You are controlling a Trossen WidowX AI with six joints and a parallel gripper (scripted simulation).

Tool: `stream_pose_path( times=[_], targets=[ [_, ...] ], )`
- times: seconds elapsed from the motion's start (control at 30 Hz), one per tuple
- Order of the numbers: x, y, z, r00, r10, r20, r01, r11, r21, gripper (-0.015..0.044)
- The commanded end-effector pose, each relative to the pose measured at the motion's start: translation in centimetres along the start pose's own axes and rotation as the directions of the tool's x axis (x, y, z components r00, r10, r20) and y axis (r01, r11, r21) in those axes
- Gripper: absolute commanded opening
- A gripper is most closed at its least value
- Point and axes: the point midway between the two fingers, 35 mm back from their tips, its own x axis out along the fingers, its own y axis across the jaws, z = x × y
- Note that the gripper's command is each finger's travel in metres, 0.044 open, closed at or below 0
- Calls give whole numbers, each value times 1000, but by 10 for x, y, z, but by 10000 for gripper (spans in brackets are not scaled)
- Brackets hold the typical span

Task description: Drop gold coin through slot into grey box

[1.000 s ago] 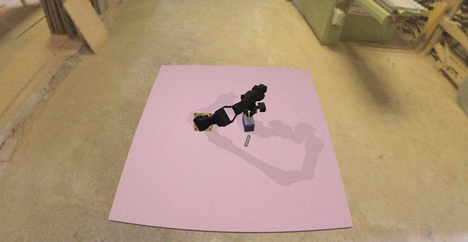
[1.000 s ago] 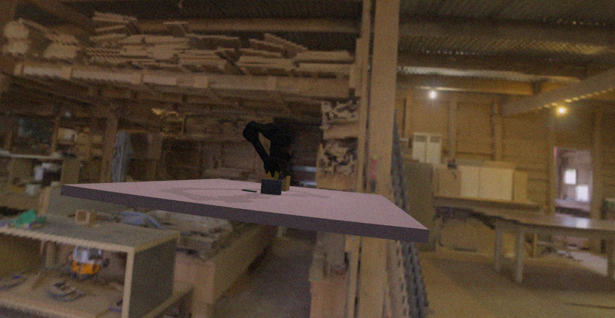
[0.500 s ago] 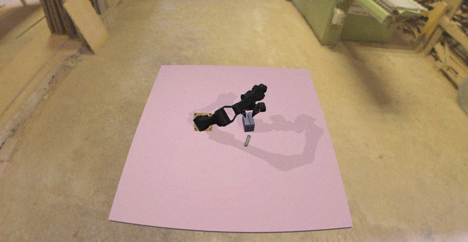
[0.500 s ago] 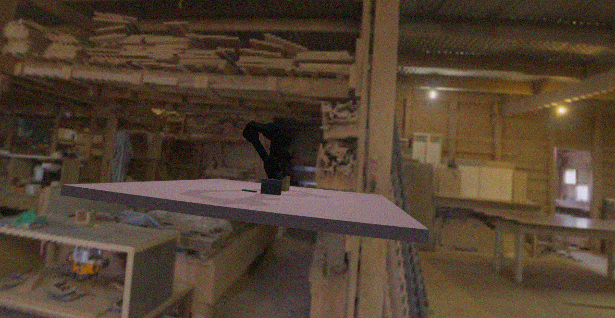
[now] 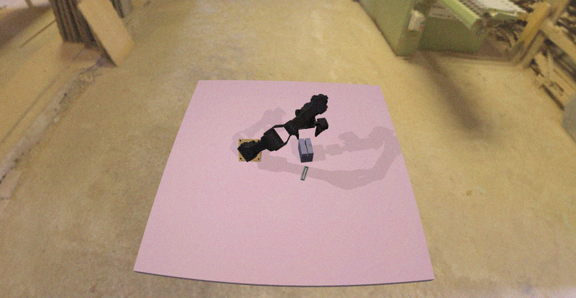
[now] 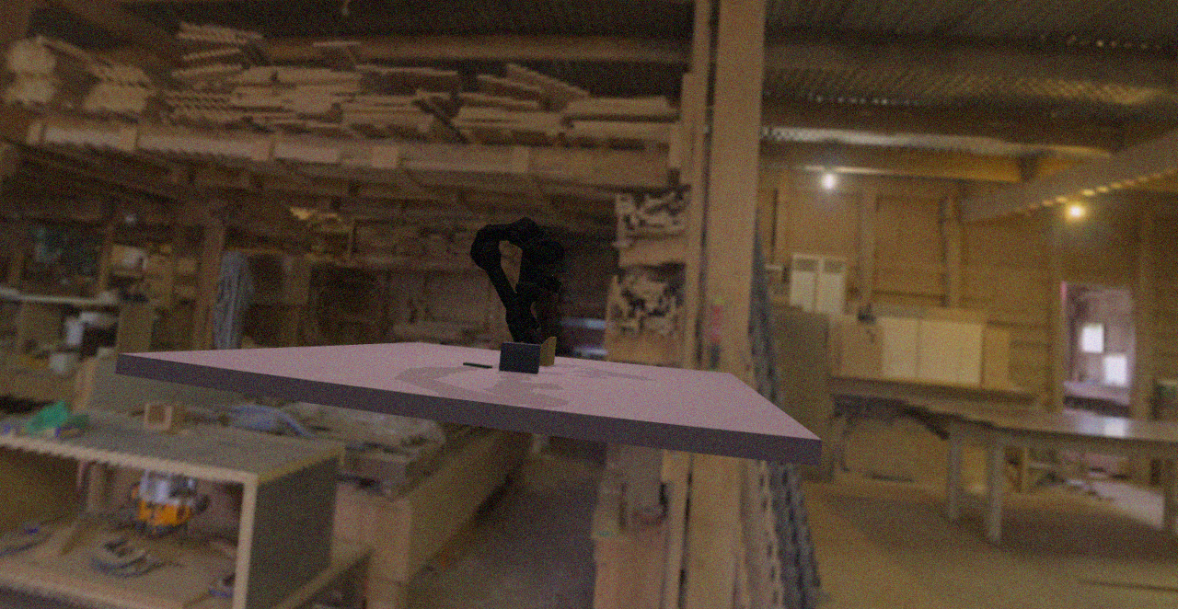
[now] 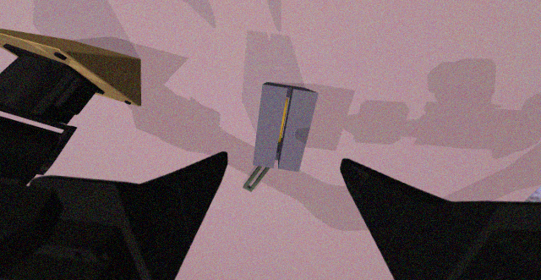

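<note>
Our gripper (image 7: 283,178) hangs above the grey box (image 7: 285,125) with its jaws spread wide and nothing between them. We see the coin (image 7: 284,119) as a gold edge down in the slot. We should lift straight up, clear of the lid.

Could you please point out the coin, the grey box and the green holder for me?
coin (image 7: 284,119): wrist view, on its gold edge showing in the slot.
box (image 7: 267,123): wrist view, on the lid beside the slot.
holder (image 5: 304,173): top view, on its middle.
</note>
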Motion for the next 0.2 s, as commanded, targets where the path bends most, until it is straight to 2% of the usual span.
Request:
stream_pose_path(
  times=[0.0, 0.17],
  targets=[
    [-2, 0, 1, 1000, 10, -3, -10, 1000, -16, 440],
    [-2, 0, 1, 1000, 10, -3, -10, 1000, -16, 440]
  ],
)
